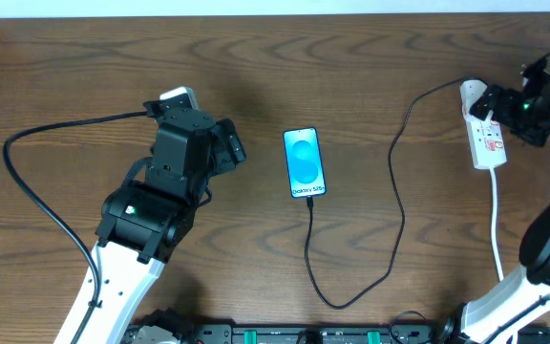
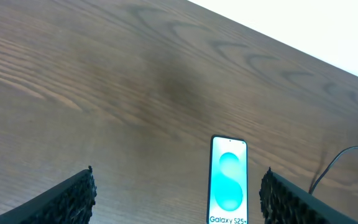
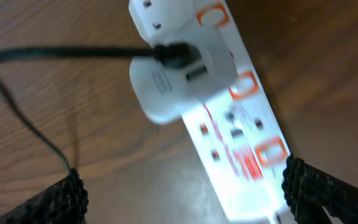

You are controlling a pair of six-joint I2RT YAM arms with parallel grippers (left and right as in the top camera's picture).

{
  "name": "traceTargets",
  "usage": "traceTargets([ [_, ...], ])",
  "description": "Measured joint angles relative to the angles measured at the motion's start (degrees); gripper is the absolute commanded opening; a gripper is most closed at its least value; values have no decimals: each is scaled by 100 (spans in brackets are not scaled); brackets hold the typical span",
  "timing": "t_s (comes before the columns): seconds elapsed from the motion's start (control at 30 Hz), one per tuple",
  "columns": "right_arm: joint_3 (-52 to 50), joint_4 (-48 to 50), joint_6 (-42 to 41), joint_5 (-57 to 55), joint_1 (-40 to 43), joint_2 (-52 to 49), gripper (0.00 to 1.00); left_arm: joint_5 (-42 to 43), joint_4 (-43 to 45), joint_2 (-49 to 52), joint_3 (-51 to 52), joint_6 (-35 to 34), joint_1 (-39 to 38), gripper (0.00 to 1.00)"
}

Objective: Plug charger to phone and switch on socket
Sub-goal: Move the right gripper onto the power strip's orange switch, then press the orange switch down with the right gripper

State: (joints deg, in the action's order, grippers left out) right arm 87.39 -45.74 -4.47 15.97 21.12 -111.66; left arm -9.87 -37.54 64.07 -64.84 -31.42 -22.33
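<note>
While charger [image 1: 396,205] loop sags toward near edge, I see phone [image 1: 304,162] mid-counter, tip at its near end, seating too small to judge. Empty left gripper [image 2: 179,199] spread. Near far right corner, socket [image 3: 247,124] lies under right gripper [image 3: 185,193], fingers spread, strip's long axis slanting between them; switches [image 3: 271,151] blurred.

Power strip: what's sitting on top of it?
A white adapter is plugged into the power strip near its middle, with the black charger cable leaving its top. Whatever lies beneath the adapter is covered and cannot be seen.
</note>
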Motion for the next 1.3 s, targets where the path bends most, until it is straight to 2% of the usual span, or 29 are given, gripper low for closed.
traceTargets([
  [0.33, 2, 876, 553, 525, 2, -730, 99, 0, 0, 2, 0, -2, 0, 84],
  [0.7, 4, 1106, 931, 640, 2, -835, 99, 0, 0, 2, 0, 0, 0, 84],
  [1.3, 4, 1073, 647, 651, -15, -861, 99, 0, 0, 2, 0, 0, 0, 84],
])
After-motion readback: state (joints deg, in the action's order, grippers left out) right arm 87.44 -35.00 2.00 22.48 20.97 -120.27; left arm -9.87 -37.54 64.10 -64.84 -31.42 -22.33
